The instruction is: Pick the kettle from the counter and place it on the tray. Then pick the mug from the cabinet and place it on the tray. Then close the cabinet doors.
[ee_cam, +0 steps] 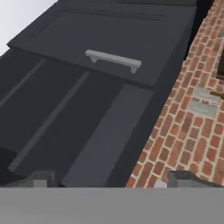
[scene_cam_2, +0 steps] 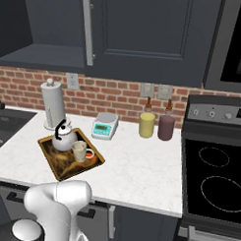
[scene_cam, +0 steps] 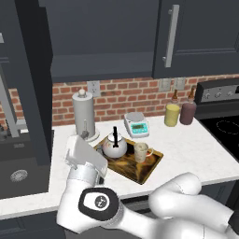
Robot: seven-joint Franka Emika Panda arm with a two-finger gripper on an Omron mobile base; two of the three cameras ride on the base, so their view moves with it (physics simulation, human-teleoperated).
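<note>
The silver kettle [scene_cam: 114,145] [scene_cam_2: 64,137] stands on the patterned tray [scene_cam: 150,170] [scene_cam_2: 49,157], and the cream mug [scene_cam: 141,151] [scene_cam_2: 80,151] stands beside it to the right. The tray lies on the white counter [scene_cam: 186,149]. The cabinet [scene_cam: 102,42] above is open in the middle. Its right door [scene_cam: 200,37] is shut; the left door [scene_cam: 35,84] swings out, edge-on. My white hand [scene_cam: 85,158] hovers low in front of the tray's left end. In the hand view my gripper [ee_cam: 111,181] is open and holds nothing, facing a cabinet door with a silver handle [ee_cam: 113,61].
A grey paper-towel roll [scene_cam: 84,114] and a white-teal scale [scene_cam: 137,124] stand behind the tray. A yellow jar [scene_cam: 172,115] and a maroon jar [scene_cam: 188,113] sit by the brick wall. The stove [scene_cam_2: 214,175] is to the right, the sink [scene_cam: 18,175] to the left.
</note>
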